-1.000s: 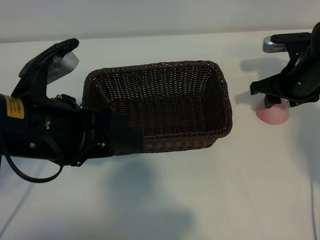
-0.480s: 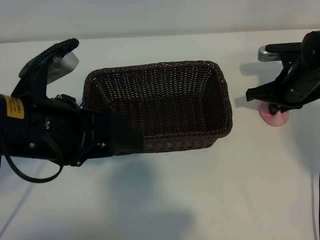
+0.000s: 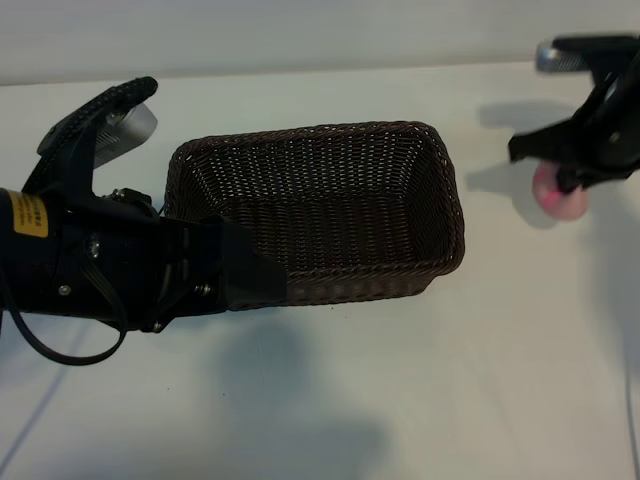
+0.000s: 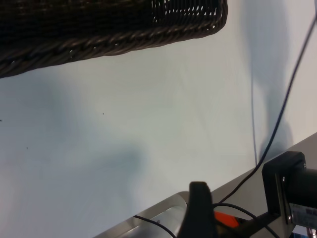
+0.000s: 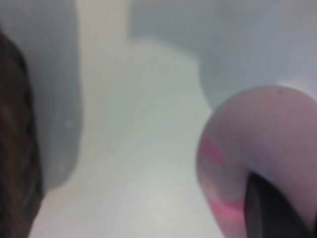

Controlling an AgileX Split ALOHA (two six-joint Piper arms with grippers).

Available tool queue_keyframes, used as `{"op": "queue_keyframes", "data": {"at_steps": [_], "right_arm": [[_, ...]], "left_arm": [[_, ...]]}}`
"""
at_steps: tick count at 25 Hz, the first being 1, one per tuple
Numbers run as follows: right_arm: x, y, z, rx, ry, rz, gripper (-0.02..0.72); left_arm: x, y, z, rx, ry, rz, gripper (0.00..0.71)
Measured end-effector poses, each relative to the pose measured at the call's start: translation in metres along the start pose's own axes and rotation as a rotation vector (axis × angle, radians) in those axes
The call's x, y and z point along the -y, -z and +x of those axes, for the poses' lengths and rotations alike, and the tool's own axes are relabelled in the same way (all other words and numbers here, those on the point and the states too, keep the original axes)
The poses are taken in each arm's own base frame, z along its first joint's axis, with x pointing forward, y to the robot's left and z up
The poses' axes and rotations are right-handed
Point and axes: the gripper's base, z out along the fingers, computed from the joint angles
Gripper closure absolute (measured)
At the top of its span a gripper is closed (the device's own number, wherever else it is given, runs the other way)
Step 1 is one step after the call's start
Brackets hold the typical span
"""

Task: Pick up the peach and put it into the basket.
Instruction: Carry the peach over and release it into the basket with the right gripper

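The peach (image 3: 553, 196), pale pink with a deeper blush, hangs above the white table to the right of the basket (image 3: 455, 205). My right gripper (image 3: 568, 180) is shut on it. In the right wrist view the peach (image 5: 257, 144) looms close, with one dark fingertip (image 5: 267, 210) pressed against it. The dark-brown woven basket stands in the middle with nothing in it. My left arm (image 3: 100, 250) is parked at the left and hides the basket's near left corner. Its gripper (image 4: 199, 196) shows only one dark finger, with nothing in it.
The peach's shadow (image 3: 535, 210) lies on the table under it. The basket's braided rim (image 4: 99, 44) runs past in the left wrist view, with bare table beside it. A table edge with cables (image 4: 277, 129) is near the left arm.
My right gripper closed on the peach and lifted it off the table, carrying it up and a little toward the far side. The left arm has not moved.
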Motion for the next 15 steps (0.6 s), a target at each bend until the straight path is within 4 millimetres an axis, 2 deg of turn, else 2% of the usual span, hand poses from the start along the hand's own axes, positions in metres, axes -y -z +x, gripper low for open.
{"op": "queue_keyframes", "data": {"at_steps": [4, 9, 11, 15], "right_arm": [[-0.002, 0.035, -0.003, 0.042, 0.007, -0.012, 0.66], [-0.009, 0.061, -0.007, 0.049, 0.038, -0.053, 0.66], [-0.018, 0.068, -0.009, 0.053, 0.062, -0.075, 0.66], [-0.051, 0.081, -0.009, 0.072, 0.138, -0.134, 0.66]], "left_arm": [[0.0, 0.0, 0.0, 0.0, 0.0, 0.0, 0.163], [0.0, 0.0, 0.0, 0.0, 0.0, 0.0, 0.163], [0.0, 0.0, 0.0, 0.0, 0.0, 0.0, 0.163], [0.0, 0.0, 0.0, 0.0, 0.0, 0.0, 0.163]]}}
